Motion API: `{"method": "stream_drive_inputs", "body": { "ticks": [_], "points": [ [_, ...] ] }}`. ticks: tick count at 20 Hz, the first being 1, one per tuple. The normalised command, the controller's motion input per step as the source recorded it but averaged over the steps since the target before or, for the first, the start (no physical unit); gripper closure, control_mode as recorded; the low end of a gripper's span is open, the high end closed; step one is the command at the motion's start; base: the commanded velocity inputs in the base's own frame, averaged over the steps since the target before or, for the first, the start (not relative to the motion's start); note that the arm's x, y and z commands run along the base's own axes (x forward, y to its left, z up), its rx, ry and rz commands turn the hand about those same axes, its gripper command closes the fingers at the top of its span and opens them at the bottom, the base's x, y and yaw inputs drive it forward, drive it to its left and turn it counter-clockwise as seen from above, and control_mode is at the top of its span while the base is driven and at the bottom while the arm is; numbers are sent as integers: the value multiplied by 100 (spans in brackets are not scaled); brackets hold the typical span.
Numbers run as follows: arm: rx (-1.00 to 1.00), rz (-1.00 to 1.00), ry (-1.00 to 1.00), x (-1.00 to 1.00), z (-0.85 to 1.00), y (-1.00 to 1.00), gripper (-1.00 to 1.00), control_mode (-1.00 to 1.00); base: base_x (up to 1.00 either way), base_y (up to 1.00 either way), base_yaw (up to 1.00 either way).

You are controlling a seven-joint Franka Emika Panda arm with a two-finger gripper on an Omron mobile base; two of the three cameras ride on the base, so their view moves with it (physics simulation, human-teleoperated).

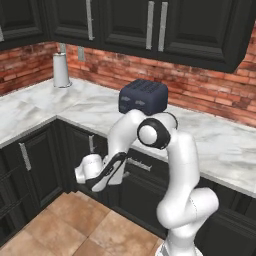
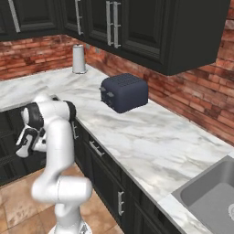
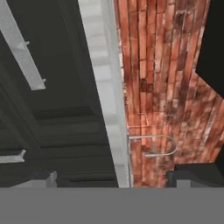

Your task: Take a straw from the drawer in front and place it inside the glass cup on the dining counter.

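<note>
The drawer (image 1: 145,167) is sitting shut under the marble worktop (image 1: 220,145), straw unseen. The gripper (image 1: 82,175) is hovering beside it with jaws spread wide, risking missing the small handle (image 1: 139,164).

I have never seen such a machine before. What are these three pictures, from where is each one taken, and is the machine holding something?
The white jointed machine is a robot arm in a simulated kitchen. Two pictures come from cameras on its base, behind it to the left and to the right, so both show one scene from two sides. The third comes from a camera on its hand and is rolled sideways.

On the marble worktop by the brick wall stand a dark blue toaster and a white paper towel roll; a sink lies at the far right. Below are black cabinets, among them a drawer with a silver bar handle.

The gripper hangs low before these cabinets. It is open and holds nothing.
</note>
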Motion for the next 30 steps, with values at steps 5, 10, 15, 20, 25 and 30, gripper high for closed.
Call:
{"method": "stream_drive_inputs", "body": {
  "ticks": [5,10,15,20,25,30],
  "points": [
    [-10,-7,0,36,-24,-1,-100,-100,0,0,0],
    [-6,-6,0,24,-22,-18,-100,-100,0,0,0],
    [0,-2,0,19,-27,-38,-100,-100,0,0,0],
    [0,1,0,19,-22,-41,-100,-100,0,0,0],
    [3,12,0,14,-13,-23,-100,-100,0,0,0],
    [4,19,0,4,-6,-19,-100,-100,0,0,0]
  ]
}}
